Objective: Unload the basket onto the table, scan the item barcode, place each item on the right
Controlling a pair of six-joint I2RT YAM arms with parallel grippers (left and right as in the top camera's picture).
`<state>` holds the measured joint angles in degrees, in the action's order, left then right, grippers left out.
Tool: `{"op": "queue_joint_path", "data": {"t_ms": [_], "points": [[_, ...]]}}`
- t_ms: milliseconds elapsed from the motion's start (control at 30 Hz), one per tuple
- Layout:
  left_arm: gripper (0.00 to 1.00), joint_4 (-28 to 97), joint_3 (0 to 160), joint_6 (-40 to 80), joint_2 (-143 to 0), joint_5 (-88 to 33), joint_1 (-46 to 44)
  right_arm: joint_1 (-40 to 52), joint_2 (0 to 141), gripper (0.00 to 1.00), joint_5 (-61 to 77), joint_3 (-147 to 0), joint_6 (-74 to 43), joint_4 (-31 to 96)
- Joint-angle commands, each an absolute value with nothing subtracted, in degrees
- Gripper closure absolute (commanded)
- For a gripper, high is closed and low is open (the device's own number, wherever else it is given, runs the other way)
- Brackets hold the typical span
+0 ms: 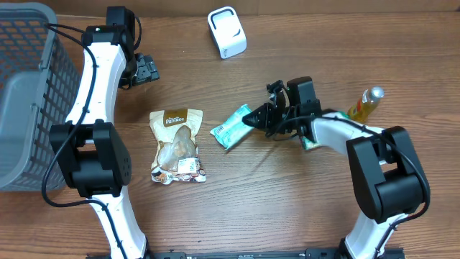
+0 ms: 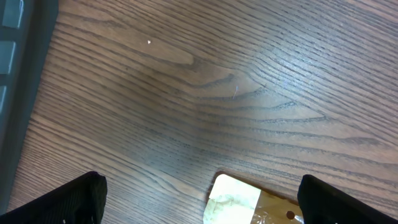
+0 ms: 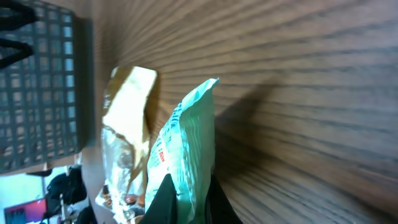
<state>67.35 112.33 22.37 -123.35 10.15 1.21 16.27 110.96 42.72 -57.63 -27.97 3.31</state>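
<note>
Pinching the near edge of the teal packet [image 1: 230, 128], the right gripper [image 1: 250, 119] has it jutting ahead of the jaws; left gripper [image 1: 147, 70] gapes wide, empty, brown snack pouch [image 1: 177, 144] lying near it.

Basket [image 1: 36, 50] blocks left edge; open table [image 1: 194, 79] between scanner [image 1: 227, 32], pouch [image 1: 177, 144].

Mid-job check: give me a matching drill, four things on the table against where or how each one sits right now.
Things:
1. green packet
2. brown pouch
3. white scanner
4. bottle

States:
A. standing at the far edge of the table
B. pinched in the right gripper
C. lying flat, label up, untouched
D. on the table's right side, past the right arm

Pairs: 1-B, 2-C, 3-A, 4-D
</note>
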Motion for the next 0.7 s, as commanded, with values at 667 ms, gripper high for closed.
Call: {"op": "queue_joint_path", "data": {"t_ms": [667], "points": [[0.0, 67.3, 112.7, 22.5, -122.1, 10.9, 1.1, 21.1, 105.0, 0.96, 2.7, -118.3, 20.2, 42.4]]}}
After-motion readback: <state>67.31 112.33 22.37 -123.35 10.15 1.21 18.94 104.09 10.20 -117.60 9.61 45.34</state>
